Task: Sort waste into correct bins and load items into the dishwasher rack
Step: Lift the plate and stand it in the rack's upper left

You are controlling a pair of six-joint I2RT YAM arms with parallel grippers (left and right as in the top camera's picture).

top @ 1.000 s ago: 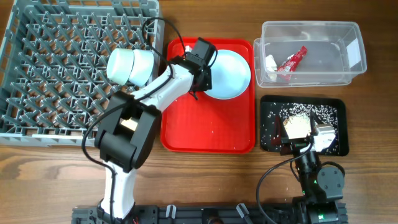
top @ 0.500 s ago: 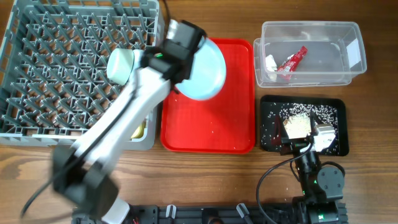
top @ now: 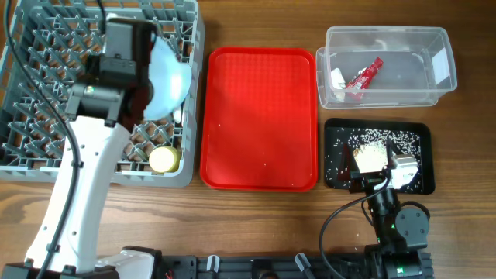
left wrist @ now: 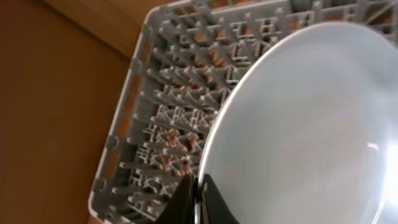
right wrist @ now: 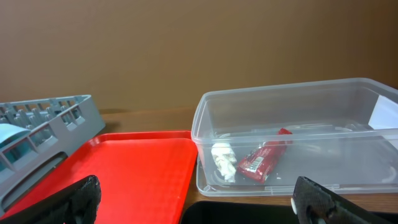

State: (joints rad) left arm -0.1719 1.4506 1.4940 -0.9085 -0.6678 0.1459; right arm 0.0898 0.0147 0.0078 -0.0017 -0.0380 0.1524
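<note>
Bench [top: 256,221]: wood-grain top under a plain brown backdrop, carrying every item.
Left arm [top: 77,178]: white forearm reaches from the near left corner up across the front edge of the dishwasher rack [top: 46,77], with the black wrist bent over the rack's right half.
Left jaws: clamped on the rim of the plate [top: 169,77]; the wrist view shows the dark tips pinching its lower edge.
Plate [left wrist: 298,124]: pale blue, held steeply tilted over the rack's right side, its face turned toward the red tray [top: 260,116]; from overhead its visible long axis runs far to near. Whether it touches the pegs cannot be told.
Yellow cup [top: 164,159]: in the rack's near right corner, below the plate.
Right arm [top: 395,225]: folded low at the near right, wrist over the black tray [top: 335,132].
Right jaws: spread wide apart, holding nothing.
Clear tub [top: 387,99]: holds the red wrapper [top: 364,75], lying slanted with its upper end toward the far right, and the napkin [top: 339,77] just beside it.
Crumbs [top: 384,139]: scattered in the black tray.
</note>
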